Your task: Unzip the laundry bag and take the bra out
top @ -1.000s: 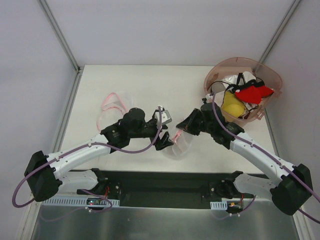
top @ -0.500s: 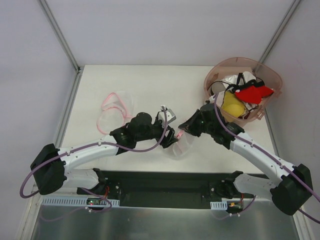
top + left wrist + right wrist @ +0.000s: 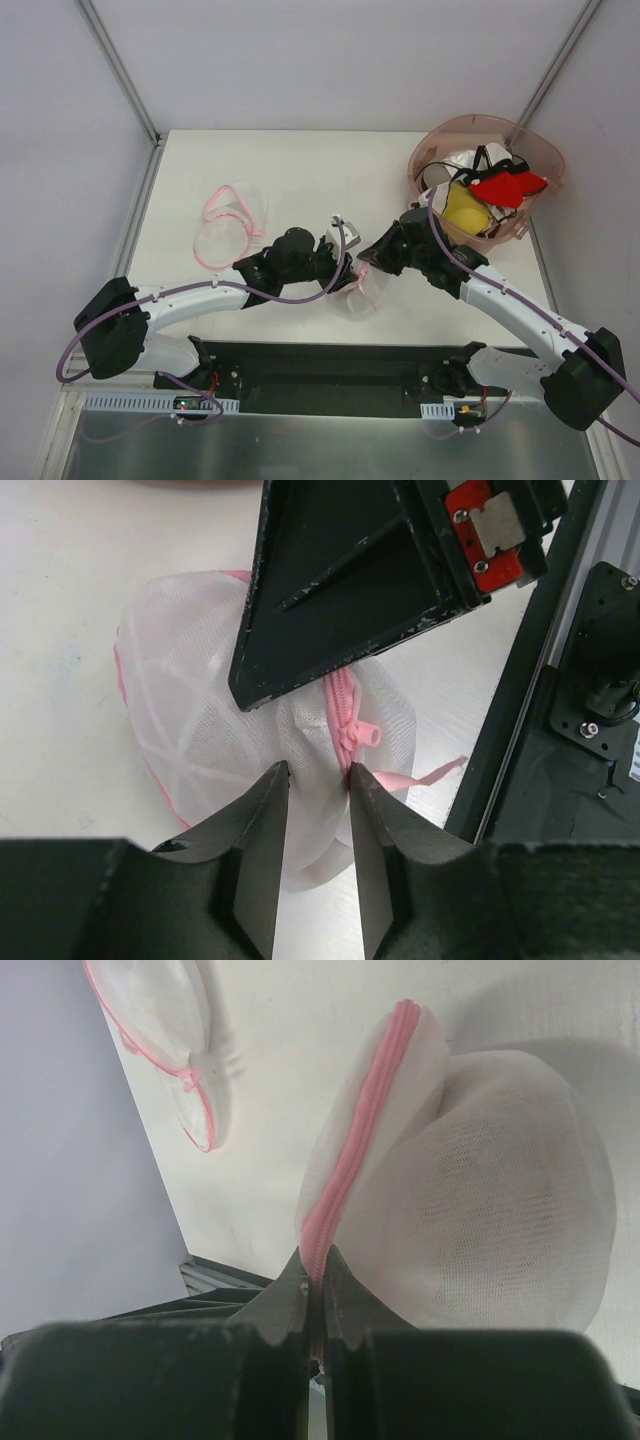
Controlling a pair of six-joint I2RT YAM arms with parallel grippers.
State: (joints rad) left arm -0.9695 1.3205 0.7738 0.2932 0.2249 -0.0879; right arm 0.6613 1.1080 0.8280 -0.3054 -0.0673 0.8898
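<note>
The right claw (image 3: 318, 1300) was pinched shut on the pink zipper rim (image 3: 350, 1160) of the small round white mesh laundry bag (image 3: 500, 1210) on the white desk (image 3: 300, 170); the left claw (image 3: 318, 780) gaped narrowly beside the pink pull (image 3: 360, 737); the mesh looked light and floppy, likely best held by its rim.

Right hand (image 3: 315, 1282) pinched shut, left hand (image 3: 312, 780) narrowly parted.

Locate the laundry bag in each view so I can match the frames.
Top external: laundry bag low centre, between the two arms' tips.
Left wrist: laundry bag centre-left, mesh between the left fingers.
Right wrist: laundry bag right half, its rim pinched by the right fingers.
Shared landmark: the pink zipper, visible in all three.
</note>
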